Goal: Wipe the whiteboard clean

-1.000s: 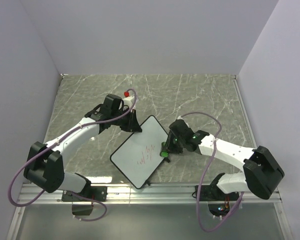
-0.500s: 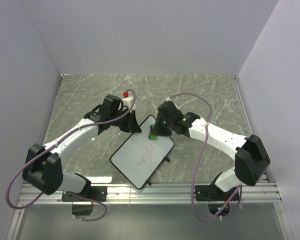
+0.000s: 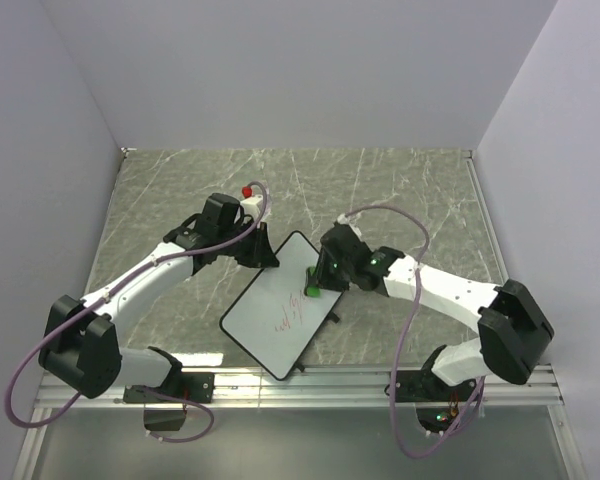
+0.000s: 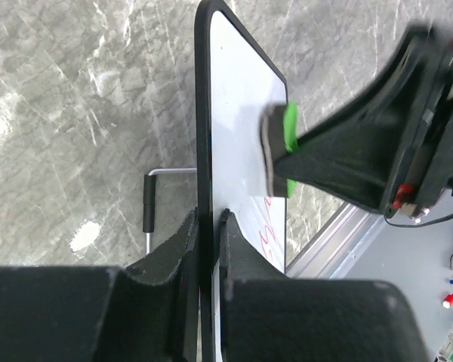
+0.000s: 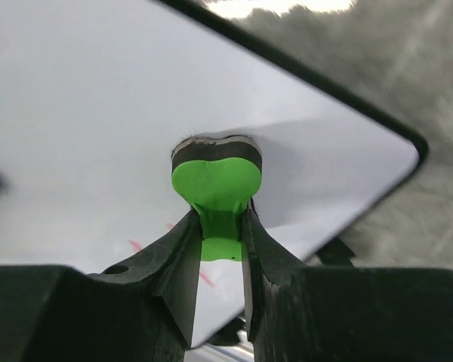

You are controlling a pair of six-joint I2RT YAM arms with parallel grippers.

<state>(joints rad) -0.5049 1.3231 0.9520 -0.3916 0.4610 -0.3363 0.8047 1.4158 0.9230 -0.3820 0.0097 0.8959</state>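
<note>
A small whiteboard (image 3: 280, 315) with a thin black rim lies face up on a grey marbled worktop (image 3: 400, 190). The left arm reaches in from the whiteboard's left and the right arm from its right.

The left tool (image 3: 263, 257) is closed on the whiteboard's rim, pinching its left long edge close to the far corner. The right tool (image 3: 315, 285) is closed on the stem of a small green eraser (image 3: 311, 281). The eraser's dark felt pad rests on the white face in the whiteboard's far half, about midway between its long edges. A red scribble (image 3: 292, 312) sits around the whiteboard's middle, on the near side of the eraser, and appears unwiped.

Seen from above, the whiteboard sits as a diamond. Its long axis runs diagonally from its near-left short edge to its far-right short edge, and its glossy face points upward. A thin wire stand shows under it in the left wrist view, so it may not lie fully flat.

Likely risks are these. The left tool holds only one spot on the rim, so a hard sideways wipe could swing the whiteboard around that spot. Downward pressure could rock the whiteboard on its stand. The eraser is held only by a narrow stem and could twist or slip out. A stroke aimed badly could run off the whiteboard's right edge or miss the scribble.
</note>
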